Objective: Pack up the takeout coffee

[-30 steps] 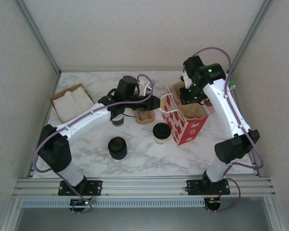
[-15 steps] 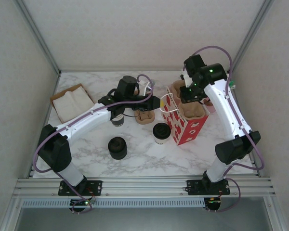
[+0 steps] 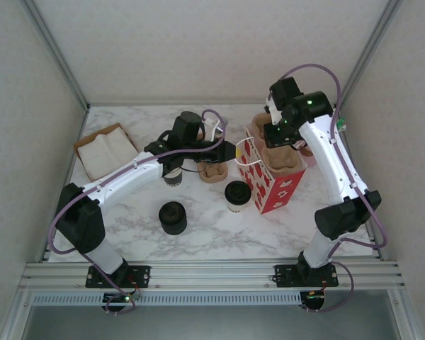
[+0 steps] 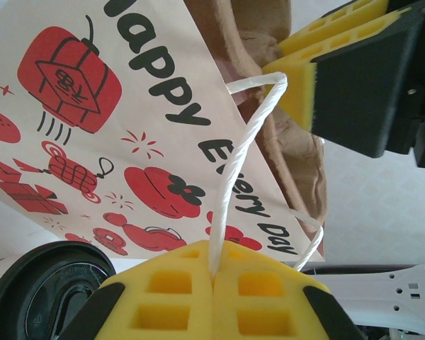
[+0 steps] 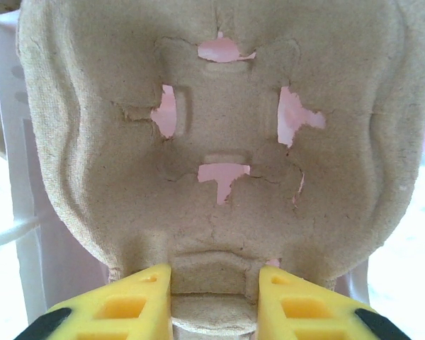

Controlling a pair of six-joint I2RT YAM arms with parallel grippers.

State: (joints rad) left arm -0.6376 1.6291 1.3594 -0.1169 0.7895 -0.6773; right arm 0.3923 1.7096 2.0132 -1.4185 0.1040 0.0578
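Masking inside of red-and-white bag (image 3: 278,185): pulp carrier (image 5: 219,134), clamped between partly spread right gripper (image 5: 214,280). Pinched tight on string handle (image 4: 246,152): left gripper (image 4: 214,265). Upright on table (image 3: 212,234), just beside bag, near left gripper: takeout coffee (image 3: 236,195).

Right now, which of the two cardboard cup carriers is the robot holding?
The cup carrier at the mouth of the red-and-white bag, between the right tool's fingers; the other carrier lies free on the table.
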